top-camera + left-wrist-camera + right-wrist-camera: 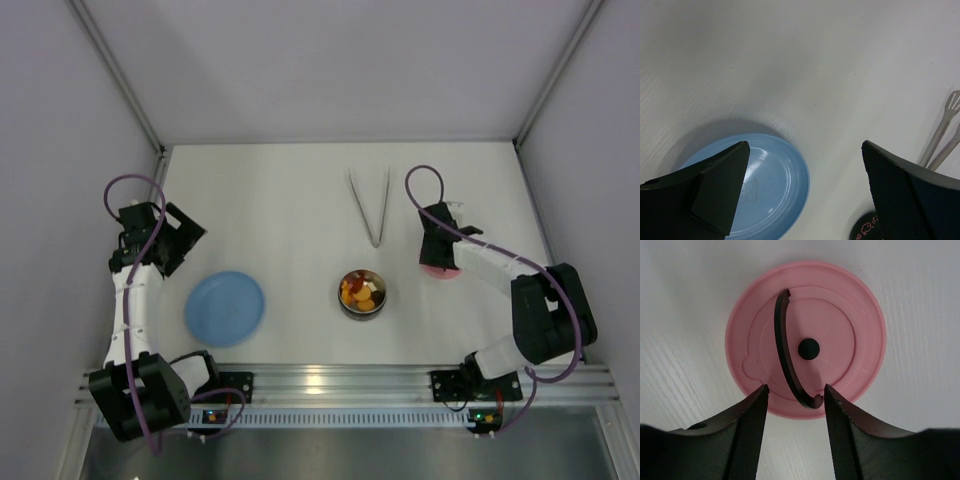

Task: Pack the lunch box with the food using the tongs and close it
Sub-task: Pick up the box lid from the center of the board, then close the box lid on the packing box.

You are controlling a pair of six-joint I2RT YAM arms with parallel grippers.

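Black fingers (747, 435) of R gripper (795, 390) fill the wrist view's bottom, jaws apart w/ a gap, straddling the near end of the dark arched handle (782, 350) on the pink lid (850, 315); nothing clamped yet. Lid lies flat on table (300, 200), just right of lunch box (362, 311) in top view, not touching it. Lunch box holds the food (360, 290); tongs (376, 232) lie beyond it. L gripper (806, 145), jaws wide & empty, hovers beyond blue plate (225, 308), left of lunch box. Risk: handle is thin & curved, approached only at its tip, so pads may slip off or tilt lid on lift; off-centre carry could clip lunch box rim & spill food.
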